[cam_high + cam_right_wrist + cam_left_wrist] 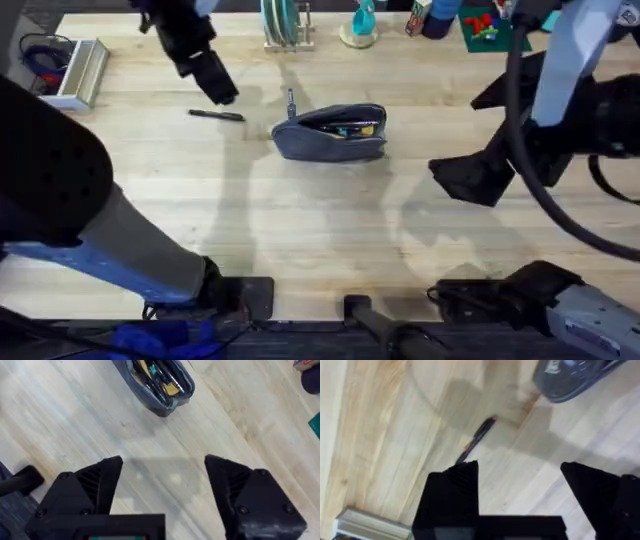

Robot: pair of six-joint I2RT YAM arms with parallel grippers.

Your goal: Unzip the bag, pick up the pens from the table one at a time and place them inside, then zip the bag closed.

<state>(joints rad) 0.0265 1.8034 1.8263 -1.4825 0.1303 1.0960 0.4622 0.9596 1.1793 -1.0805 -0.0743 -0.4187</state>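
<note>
Bag (330, 133) lies mid-table toward the far side on the wooden table (300, 230), zipper open, pens and yellow items visible inside; same open bag (155, 382) in the right wrist view, contents showing. One black pen (216, 115) lies on the table just left of the bag, apart from it; in the left wrist view the pen (476, 440) sits between the fingers and the bag (570, 377). Left gripper (222, 92) hovers near the pen's far side, fingers spread, holding nothing (520, 490). Right gripper (465, 175) hangs right of the bag, well apart, fingers spread wide, empty (162, 485).
</note>
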